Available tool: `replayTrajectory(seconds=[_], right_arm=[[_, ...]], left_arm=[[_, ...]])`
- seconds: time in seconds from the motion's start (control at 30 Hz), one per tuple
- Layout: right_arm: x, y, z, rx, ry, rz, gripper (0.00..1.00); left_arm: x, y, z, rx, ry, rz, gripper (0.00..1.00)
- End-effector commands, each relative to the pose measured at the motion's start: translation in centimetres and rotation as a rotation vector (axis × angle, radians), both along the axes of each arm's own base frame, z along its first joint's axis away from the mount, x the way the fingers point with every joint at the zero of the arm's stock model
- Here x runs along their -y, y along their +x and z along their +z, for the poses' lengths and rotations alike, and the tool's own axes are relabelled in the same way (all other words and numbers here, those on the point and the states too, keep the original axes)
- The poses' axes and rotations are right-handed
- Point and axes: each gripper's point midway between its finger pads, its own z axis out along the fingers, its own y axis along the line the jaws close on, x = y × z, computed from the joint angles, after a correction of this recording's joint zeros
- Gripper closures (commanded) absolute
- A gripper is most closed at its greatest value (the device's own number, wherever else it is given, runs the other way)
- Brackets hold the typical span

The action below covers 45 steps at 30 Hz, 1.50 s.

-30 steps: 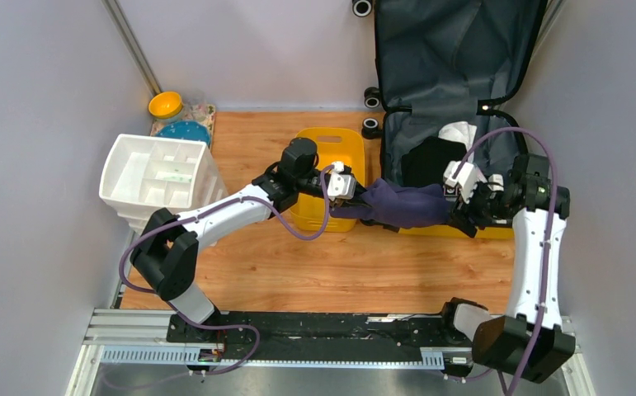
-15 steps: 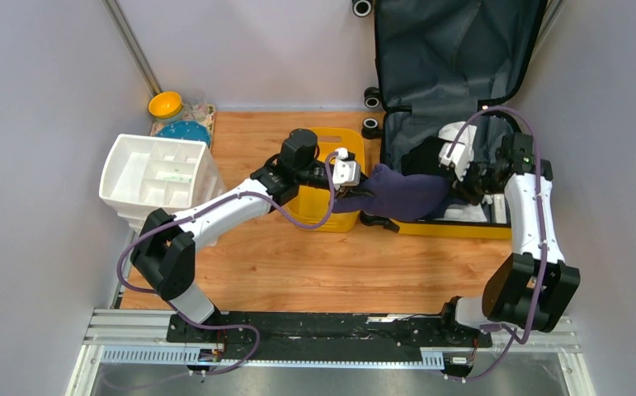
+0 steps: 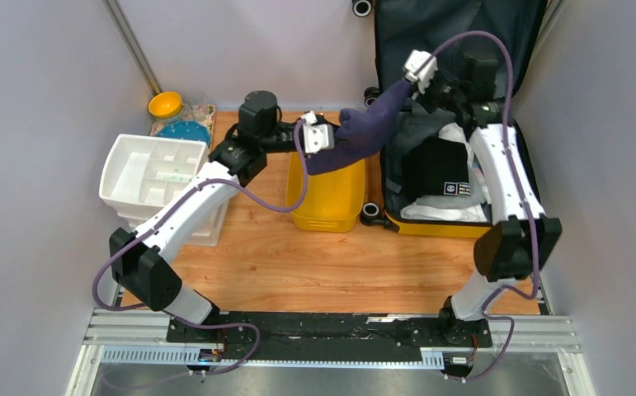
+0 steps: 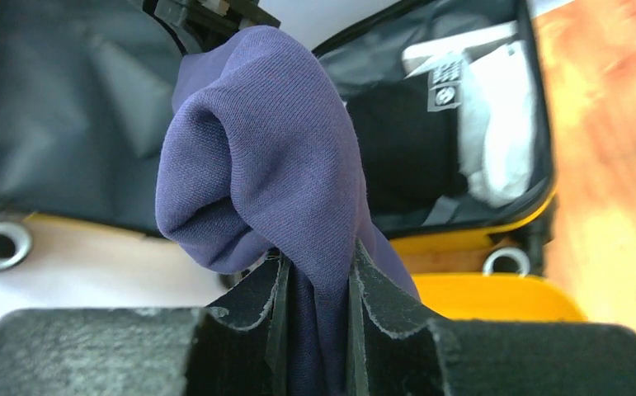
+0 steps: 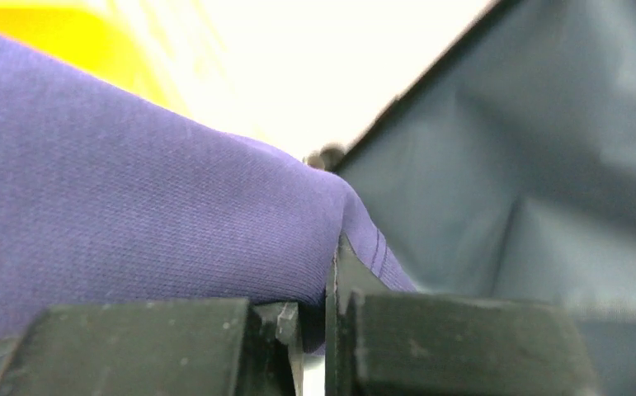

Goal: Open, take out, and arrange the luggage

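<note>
Luggage [image 3: 463, 16], a yellow hard-shell suitcase, lies open at the upper right of the overhead view. Its grey-lined lid stands against the back wall and its base rests on the wooden table [image 3: 314, 264]. At the far left sits a white compartmented organiser [image 3: 153, 177], with a yellow bowl [image 3: 166, 105] and a blue dish [image 3: 185, 132] behind it in the upper left corner. The left arm [image 3: 190, 210] reaches from the lower left up to the top centre, where the left gripper [image 3: 324, 140] pinches one end of a purple garment [image 3: 360, 132]. The left wrist view shows the cloth squeezed between two black fingers [image 4: 248, 313]. Below that gripper stands a yellow tub [image 3: 331, 194], just beside the suitcase base. The garment spans up and to the right to the right gripper [image 3: 412, 76], in front of the lid. That gripper's fingers are pressed together on the other end of the cloth. Inside the base lie a black folded item [image 3: 434, 161] with a small white label and white clothing [image 3: 442, 210] below it
</note>
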Motion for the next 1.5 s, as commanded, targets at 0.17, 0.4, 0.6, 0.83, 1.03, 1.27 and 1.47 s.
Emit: replayTrajectory(seconds=[0.17,0.4,0.6,0.83,1.03,1.27,1.47], right_arm=[[-13.0,9.3,6.8,0.267,0.226,0.084,1.0],[-18.2,11.5,-0.8,0.261,0.192,0.199,1.0],[-17.1,9.3,-13.2,0.169,-0.057,0.272,1.0],[-15.2,8.8,-15.7,0.102,-0.201,0.21,0.46],[-13.0,8.4,-10.9,0.143,-0.253,0.129,0.33],[-8.5,9.1,-6.3,0.129,-0.265,-0.073,0.28],[-3.5,7.6,-1.0,-0.018,-0.088,-0.244,0.29]], left_arm=[[-8.2,3.4,2.6,0.325,0.027,0.19,1.0],[-7.7,1.3,-6.8,0.233,0.17,0.081,1.0],[-5.1,-3.1,-15.3,0.107,0.31,-0.071,1.0],[-3.7,-3.0,-20.5,-0.129,0.368,-0.046,1.0],[-2.7,-1.7,-23.1,-0.32,0.393,0.003,1.0],[-2.8,-2.2,-26.0,-0.439,0.438,0.005,0.8],[-1.5,-0.2,-20.0,-0.467,0.346,0.076,0.2]])
